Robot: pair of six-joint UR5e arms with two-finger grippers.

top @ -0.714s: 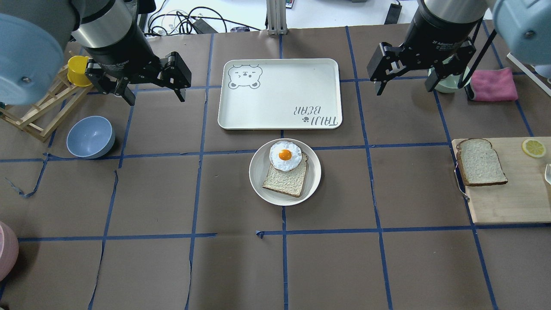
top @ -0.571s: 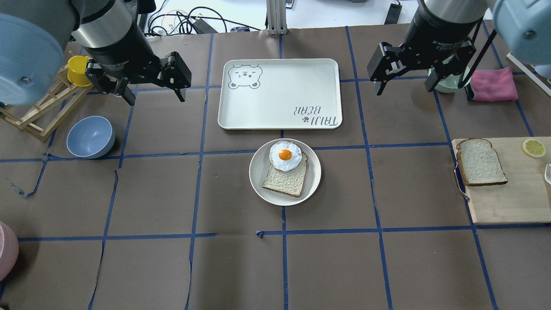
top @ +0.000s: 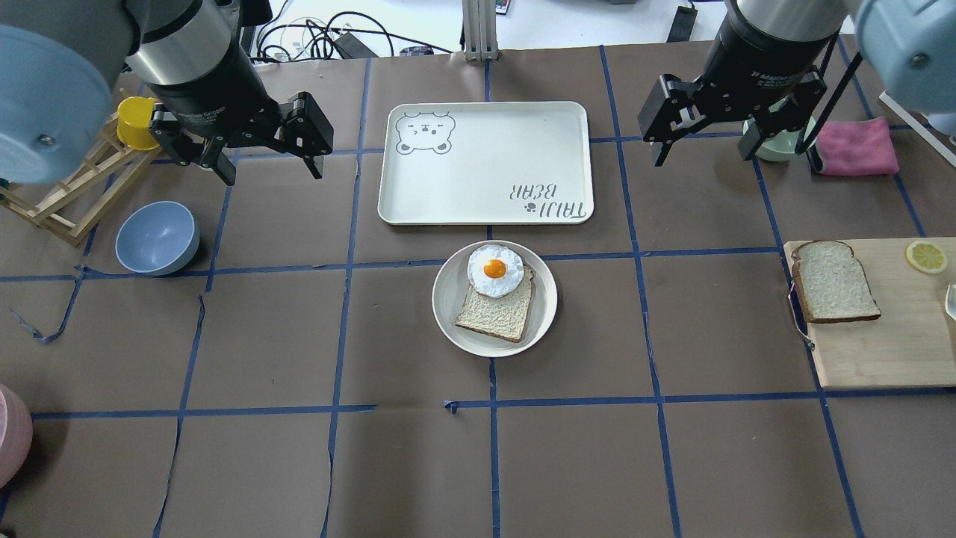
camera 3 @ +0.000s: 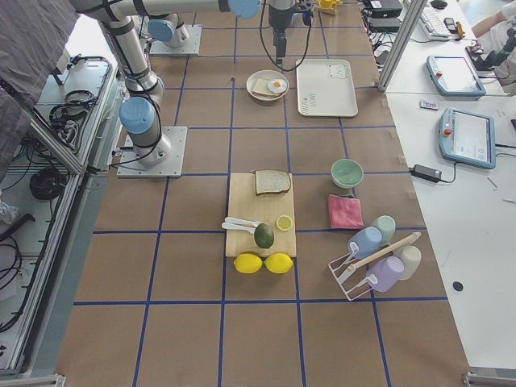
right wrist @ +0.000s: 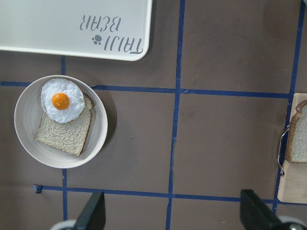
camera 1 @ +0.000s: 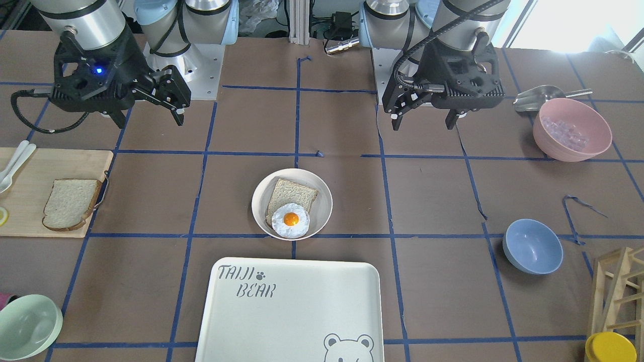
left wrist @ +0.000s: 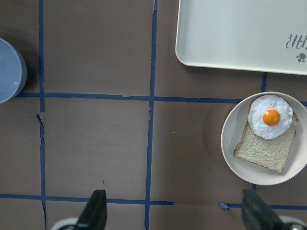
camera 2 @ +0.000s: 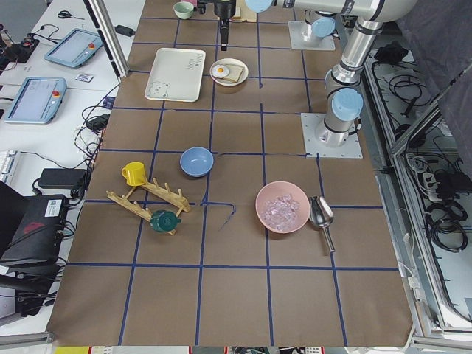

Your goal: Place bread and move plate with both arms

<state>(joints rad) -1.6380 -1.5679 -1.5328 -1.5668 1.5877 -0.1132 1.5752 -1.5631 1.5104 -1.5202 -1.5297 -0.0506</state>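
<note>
The bread (top: 835,282), a thick pale slice with a brown crust, lies on the wooden cutting board (top: 881,351) at the right; it also shows in the front view (camera 1: 69,203). The plate (top: 447,299) sits mid-table and holds a thinner tan slice (top: 497,317) with a fried egg (top: 494,270) on it. The plate also shows in the left wrist view (left wrist: 230,139) and the right wrist view (right wrist: 24,110). My left gripper (top: 270,172) hangs open and empty at the far left. My right gripper (top: 702,155) hangs open and empty at the far right, behind the board.
The "TAIJI BEAR" tray (top: 485,161) lies just behind the plate. A blue bowl (top: 157,237), wooden rack (top: 60,194) and yellow cup (top: 134,123) are at the left. A pale green bowl (top: 777,146) and pink cloth (top: 855,146) are far right. A lemon slice (top: 926,256) lies on the board.
Both grippers have shifted only very slightly and stay open. The bread, plate and other things have not moved.
</note>
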